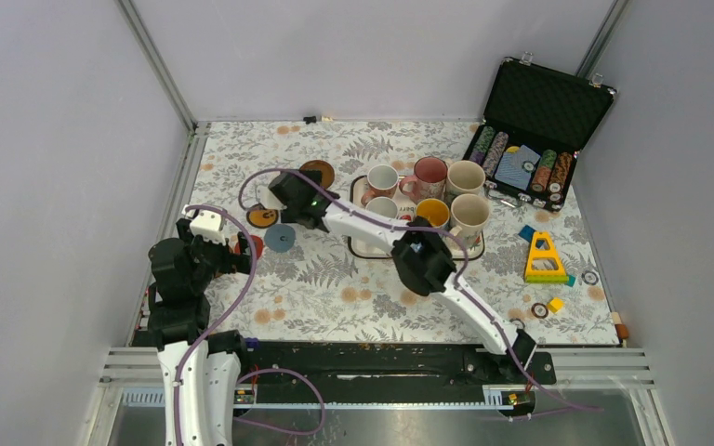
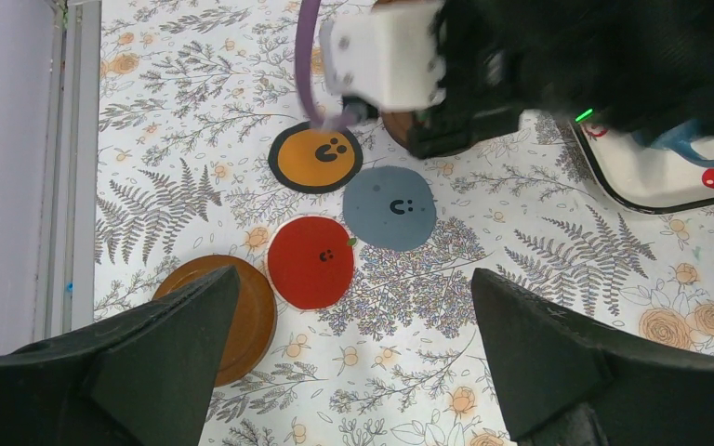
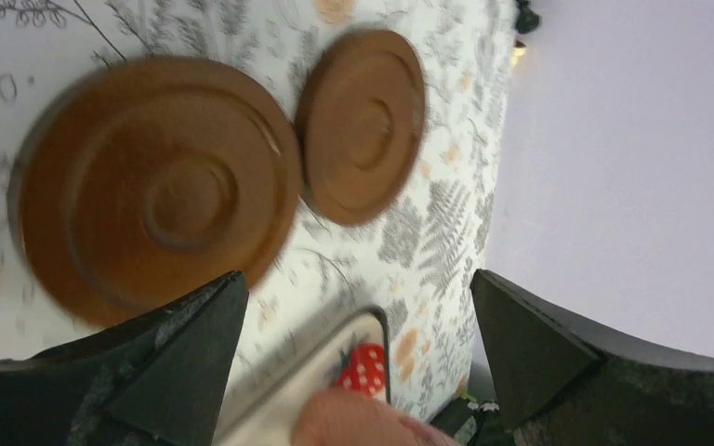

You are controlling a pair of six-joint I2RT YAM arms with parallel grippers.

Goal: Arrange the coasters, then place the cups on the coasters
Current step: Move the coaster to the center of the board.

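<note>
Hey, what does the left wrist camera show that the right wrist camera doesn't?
Only the left wrist view: the red coaster, the grey-blue coaster, the black coaster with the orange centre, one brown coaster and the right arm's wrist overhead.
Only the right wrist view: two more brown coasters in full, close together, the nearer brown coaster and the farther brown coaster.
Both: the floral tablecloth, a corner of the white tray, and open fingers, on the left gripper and the right gripper.
</note>
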